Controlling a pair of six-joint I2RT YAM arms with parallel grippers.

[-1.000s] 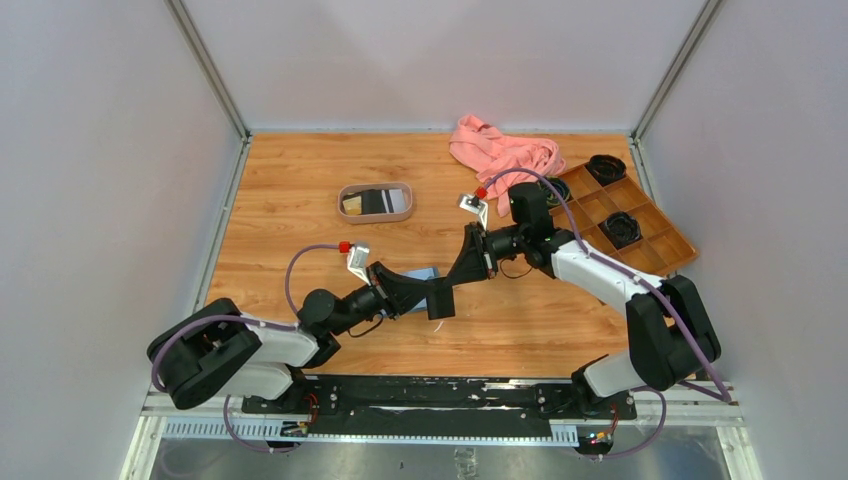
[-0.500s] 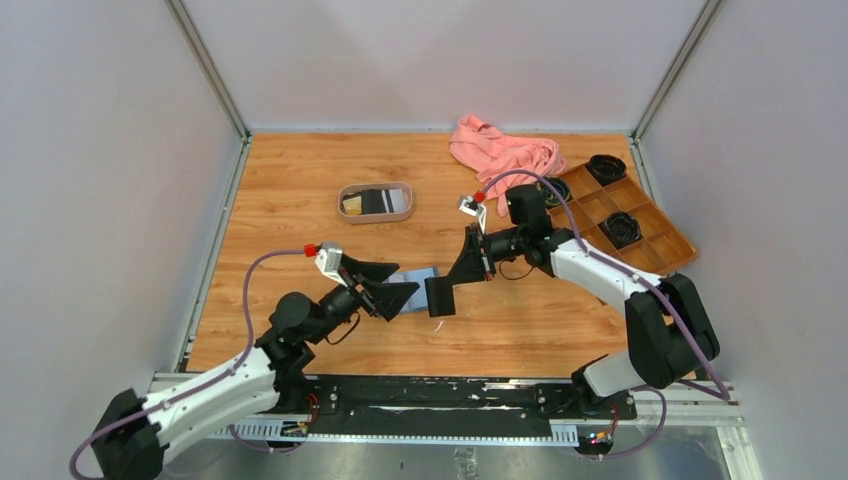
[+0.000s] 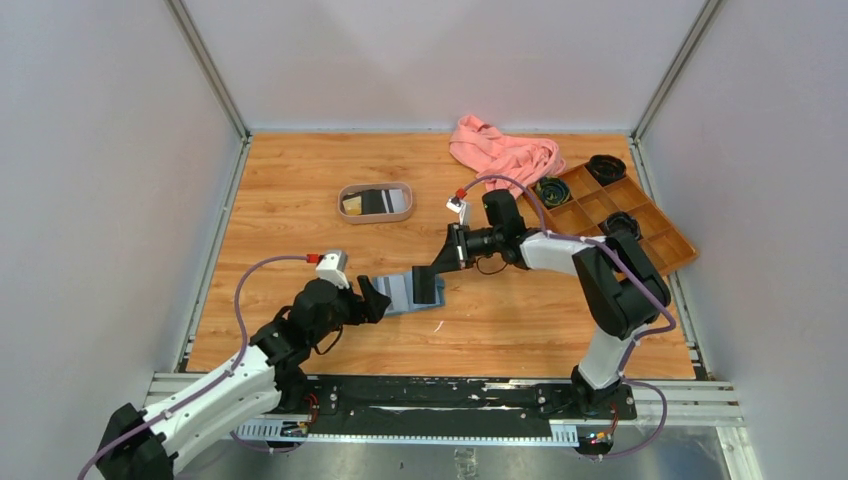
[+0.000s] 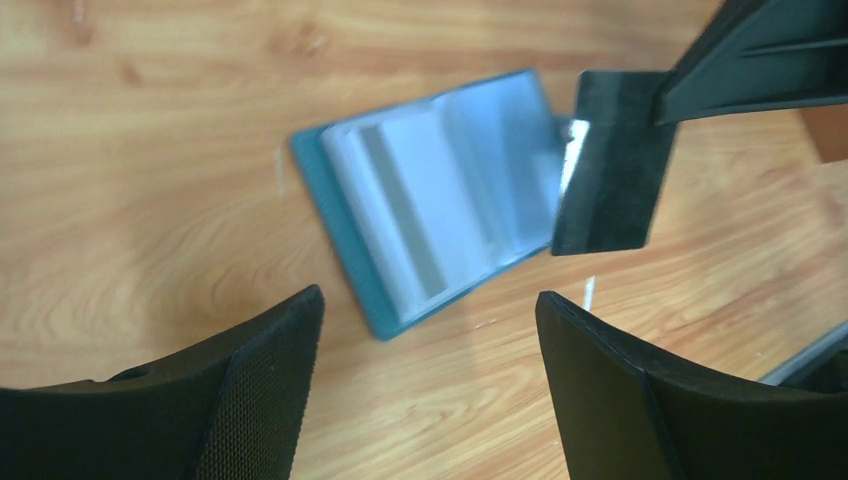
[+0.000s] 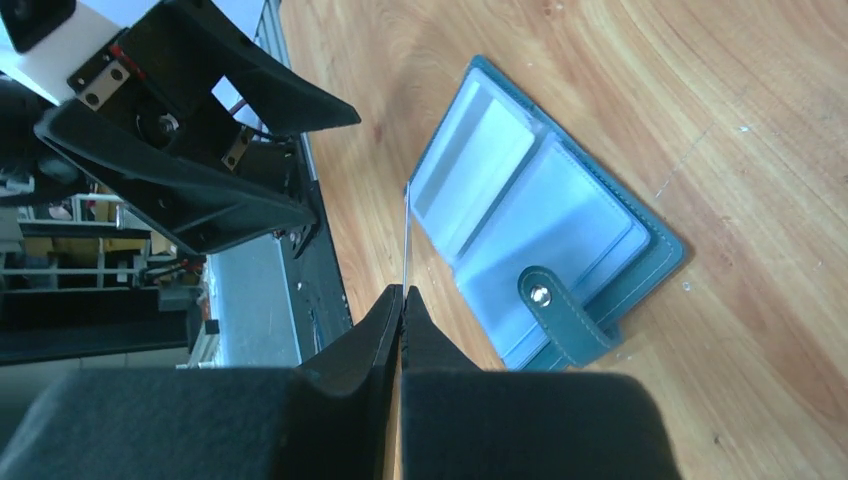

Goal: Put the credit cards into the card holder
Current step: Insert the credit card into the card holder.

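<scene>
Right claw [image 5: 402, 295]: pinched fully shut on one end of a black card [image 4: 610, 165], which it carries clear of the table [image 3: 520, 320].
Black card: held nearly flat, its free end at the rim of the card holder [image 4: 440, 220]; whether it touches, I cannot tell.
Reason for the hold: edge-first looks meant to slip the card into a pocket mouth.
Left claw [image 3: 377, 292]: spread wide, gripping nothing, hanging low just beside the holder's other side.
Reason for its place: likely ready to pin the holder against sliding.
Card holder: lies open and flat, pale inside up, snap strap [image 5: 560, 315] splayed out.
Other cards [image 3: 378, 201]: in the oval tray [image 3: 342, 205], well apart, waiting.
</scene>
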